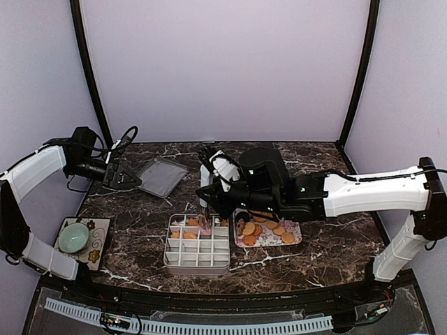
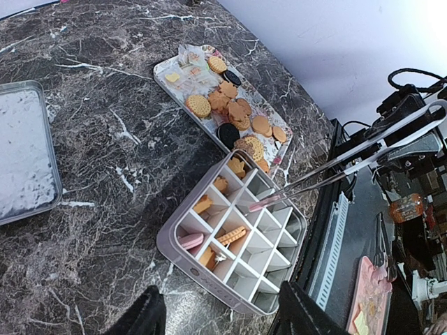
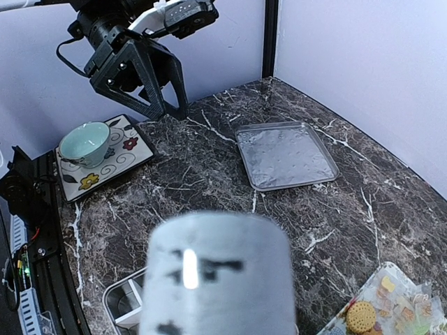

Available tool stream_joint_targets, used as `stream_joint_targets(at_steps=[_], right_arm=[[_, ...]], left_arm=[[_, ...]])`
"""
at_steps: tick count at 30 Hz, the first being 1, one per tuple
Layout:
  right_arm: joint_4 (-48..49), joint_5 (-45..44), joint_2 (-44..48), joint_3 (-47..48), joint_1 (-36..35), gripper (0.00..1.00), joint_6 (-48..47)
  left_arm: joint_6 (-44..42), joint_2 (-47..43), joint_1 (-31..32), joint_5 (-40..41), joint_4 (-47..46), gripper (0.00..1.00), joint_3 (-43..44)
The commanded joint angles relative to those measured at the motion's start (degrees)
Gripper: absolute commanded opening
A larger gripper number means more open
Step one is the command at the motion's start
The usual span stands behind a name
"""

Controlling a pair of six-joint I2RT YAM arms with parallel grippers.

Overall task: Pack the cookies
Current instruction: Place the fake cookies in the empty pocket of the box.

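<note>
Several cookies (image 1: 264, 229) lie on a flower-patterned tray (image 1: 297, 241), mostly golden rounds with a few black ones (image 2: 228, 132). A grey divided box (image 1: 198, 259) stands left of it, and some cells hold cookies, including a pink one (image 2: 190, 241) and a ridged oblong one (image 2: 232, 235). My right gripper (image 1: 209, 197) is shut on metal tongs (image 2: 342, 171). Their tips hold a pink cookie over the box. The tongs' blurred end (image 3: 220, 276) fills the right wrist view. My left gripper (image 2: 220, 321) is open and empty, back at the far left (image 1: 120, 176).
A shallow metal lid (image 1: 162, 176) lies at the back left of the marble table (image 1: 328, 258). A teal cup (image 1: 73, 237) sits on a patterned square plate (image 1: 98, 244) at the near left. The table's front edge and a cable rail (image 1: 188, 326) run below the box.
</note>
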State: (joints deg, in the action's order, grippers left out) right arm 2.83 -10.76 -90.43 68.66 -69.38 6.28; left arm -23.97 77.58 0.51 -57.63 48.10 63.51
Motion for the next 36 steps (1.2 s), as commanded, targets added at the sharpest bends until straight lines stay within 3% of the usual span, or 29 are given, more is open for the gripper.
stream_joint_targets(at_steps=[1, 16, 22, 36], right_arm=[[3.1, -1.0, -0.5, -0.8, -0.4, 0.00, 1.0], [1.1, -2.5, -5.4, 0.2, -0.4, 0.00, 1.2], [1.4, -4.0, -3.5, 1.0, -0.5, 0.23, 1.6], [4.5, -1.8, 1.8, -1.5, 0.5, 0.33, 4.1]], left_arm=[[-1.1, -1.0, -0.4, -0.7, 1.5, 0.57, 0.6], [-1.0, -0.9, -0.5, -1.1, 1.4, 0.57, 0.9], [-1.0, -0.9, -0.5, -1.2, 1.4, 0.57, 1.1], [-0.9, -1.0, -0.5, -1.5, 1.4, 0.57, 1.1]])
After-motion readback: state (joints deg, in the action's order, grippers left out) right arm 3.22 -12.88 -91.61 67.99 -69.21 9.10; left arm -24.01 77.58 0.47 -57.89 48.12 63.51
